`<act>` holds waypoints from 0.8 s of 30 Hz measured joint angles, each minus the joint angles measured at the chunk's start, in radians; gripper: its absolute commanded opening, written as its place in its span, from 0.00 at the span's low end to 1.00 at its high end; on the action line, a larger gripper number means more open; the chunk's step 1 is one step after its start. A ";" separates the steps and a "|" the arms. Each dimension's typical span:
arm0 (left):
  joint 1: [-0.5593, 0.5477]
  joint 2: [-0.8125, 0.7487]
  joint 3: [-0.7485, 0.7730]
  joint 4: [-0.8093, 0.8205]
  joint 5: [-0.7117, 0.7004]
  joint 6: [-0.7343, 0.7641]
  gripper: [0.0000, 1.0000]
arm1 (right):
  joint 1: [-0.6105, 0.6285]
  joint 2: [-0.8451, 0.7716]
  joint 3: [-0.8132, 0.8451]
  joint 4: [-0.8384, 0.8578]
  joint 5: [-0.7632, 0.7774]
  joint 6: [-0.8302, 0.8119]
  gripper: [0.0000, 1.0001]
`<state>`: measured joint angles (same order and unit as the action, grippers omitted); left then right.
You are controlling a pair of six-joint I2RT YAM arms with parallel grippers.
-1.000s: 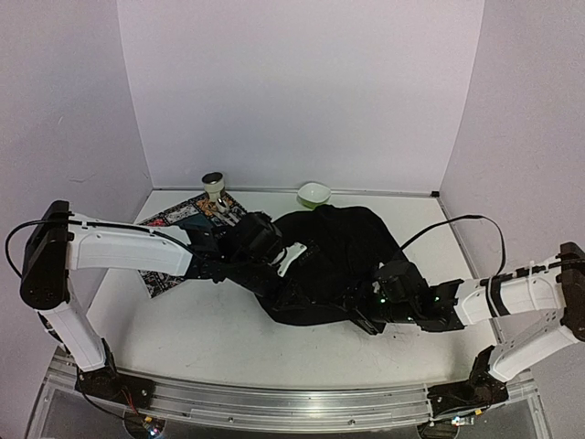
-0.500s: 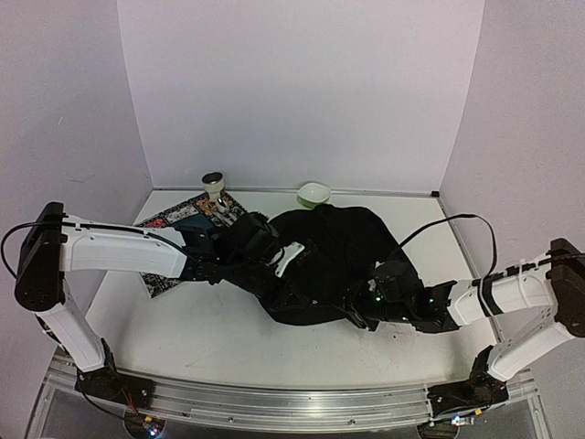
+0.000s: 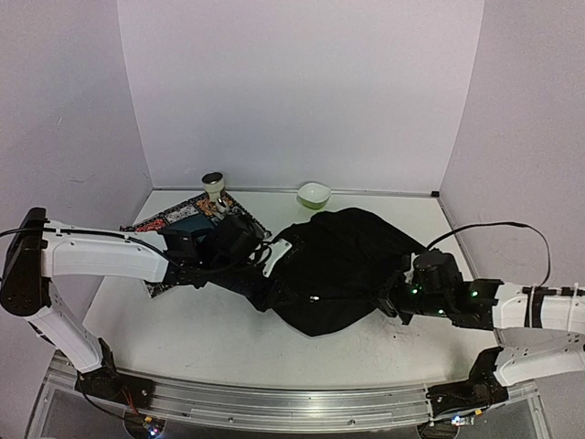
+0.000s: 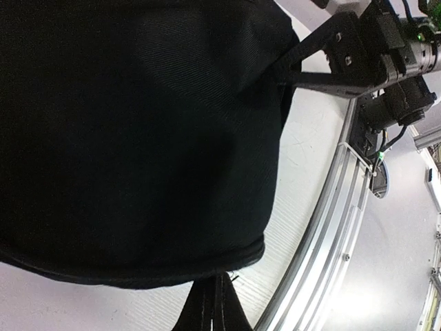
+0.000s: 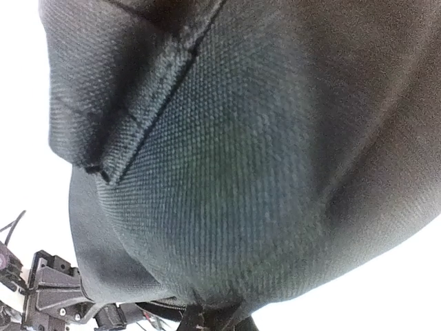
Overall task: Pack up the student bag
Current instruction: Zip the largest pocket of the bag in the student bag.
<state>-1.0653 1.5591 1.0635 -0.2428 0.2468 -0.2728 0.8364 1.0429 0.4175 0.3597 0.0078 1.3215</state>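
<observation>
Setting: white table [image 3: 201,338] inside pale lilac walls;
Bag: we see the student bag [image 3: 343,265] slumped mid-table, stretched between the two arms;
Grip: left gripper [image 3: 268,273] at its left edge, right gripper [image 3: 395,304] at its right; the fingers are lost against black cloth, so we cannot tell their spread;
Progress: we judge packing barely begun; no opening or contents show;
Behind: patterned mat [image 3: 169,217], cup [image 3: 214,185], green bowl [image 3: 314,193];
Writing: none legible.
</observation>
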 measured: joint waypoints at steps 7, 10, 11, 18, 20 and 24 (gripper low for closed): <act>0.015 -0.026 -0.038 0.042 -0.024 0.033 0.00 | -0.145 -0.139 0.007 -0.217 -0.063 -0.120 0.00; 0.024 -0.047 -0.061 0.073 -0.024 0.042 0.00 | -0.190 -0.145 0.036 -0.259 -0.114 -0.174 0.00; 0.028 -0.058 -0.069 0.083 -0.024 0.045 0.00 | -0.208 -0.144 0.048 -0.268 -0.136 -0.193 0.00; 0.034 -0.141 -0.111 0.135 0.001 0.072 0.00 | -0.321 -0.068 0.158 -0.313 -0.287 -0.348 0.00; 0.040 -0.147 -0.111 0.135 0.021 0.072 0.00 | -0.334 -0.020 0.201 -0.329 -0.311 -0.396 0.00; 0.032 -0.138 -0.097 0.109 0.040 0.063 0.00 | -0.351 0.082 0.255 -0.334 -0.349 -0.473 0.01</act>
<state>-1.0331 1.4209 0.9665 -0.1340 0.2866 -0.2101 0.4854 1.1247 0.6727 0.0259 -0.3416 0.8486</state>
